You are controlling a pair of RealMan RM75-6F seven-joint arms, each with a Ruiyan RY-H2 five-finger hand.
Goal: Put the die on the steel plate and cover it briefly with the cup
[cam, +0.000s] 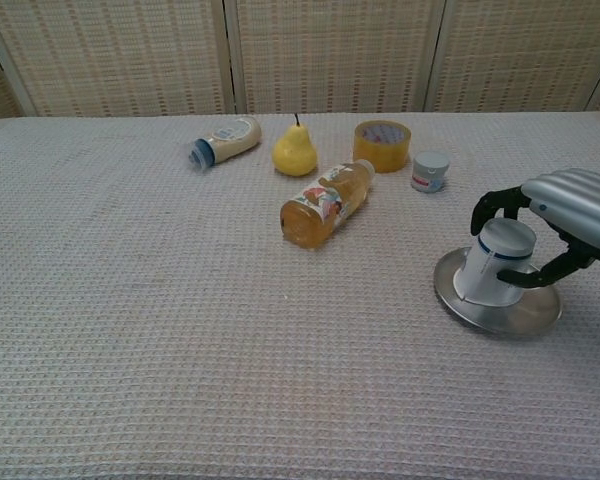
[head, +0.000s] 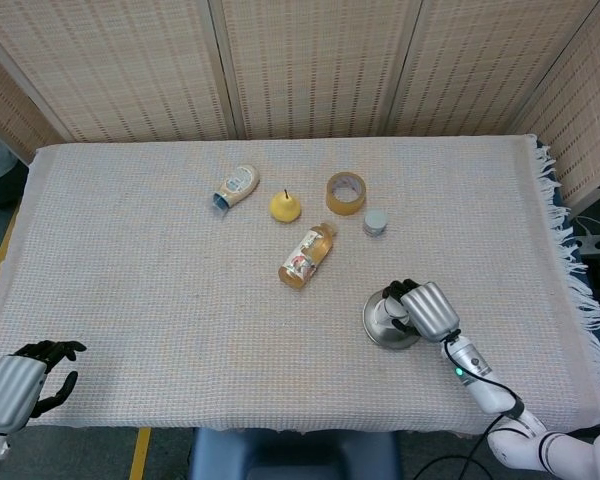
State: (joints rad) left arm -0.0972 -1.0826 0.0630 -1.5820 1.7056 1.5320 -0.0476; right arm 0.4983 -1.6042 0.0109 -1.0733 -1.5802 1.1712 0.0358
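Observation:
A white paper cup (cam: 493,264) with a blue band stands upside down on the round steel plate (cam: 496,311), toward its left side. My right hand (cam: 560,220) grips the cup from the right, its dark fingers curled round the sides. In the head view the right hand (head: 423,309) covers most of the cup, and the steel plate (head: 377,322) shows under it. The die is hidden in both views. My left hand (head: 20,380) hangs at the table's near left corner, fingers curled, holding nothing.
A lying juice bottle (cam: 326,204), a yellow pear (cam: 295,151), a tape roll (cam: 382,144), a small jar (cam: 430,171) and a lying white bottle (cam: 226,140) sit behind and left of the plate. The fringed cloth edge (head: 570,260) runs along the right.

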